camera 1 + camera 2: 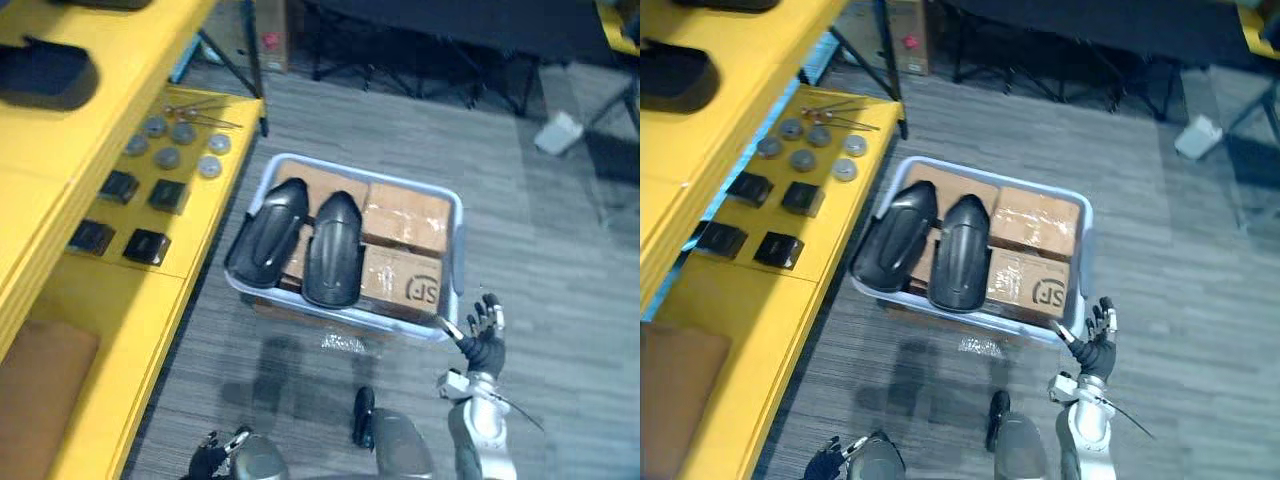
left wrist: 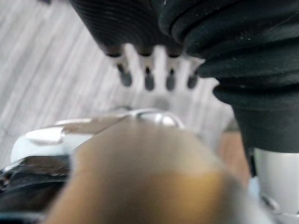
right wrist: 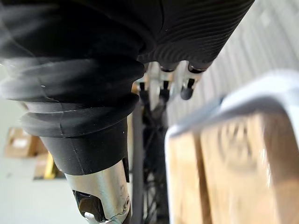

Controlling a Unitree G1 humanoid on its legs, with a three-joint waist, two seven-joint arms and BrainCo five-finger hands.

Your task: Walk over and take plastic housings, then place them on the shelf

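Two black plastic housings point(image 1: 270, 235) point(image 1: 333, 250) lie side by side on cardboard boxes point(image 1: 405, 220) in a pale blue bin point(image 1: 455, 262) on another cardboard box. My right hand point(image 1: 485, 338) hovers just outside the bin's near right corner, open with fingers spread and holding nothing. In the right wrist view its fingers point(image 3: 168, 79) point past the bin's rim point(image 3: 243, 95). My left hand point(image 1: 215, 457) is low, short of the bin's near left side. Its fingers point(image 2: 147, 77) are straight in the left wrist view and empty.
A yellow shelf point(image 1: 110, 290) runs along the left, carrying small black parts point(image 1: 145, 245), grey discs point(image 1: 170, 140) and a black housing point(image 1: 45, 75) on an upper level. Dark table legs point(image 1: 420, 60) and a white object point(image 1: 558, 132) stand beyond the bin.
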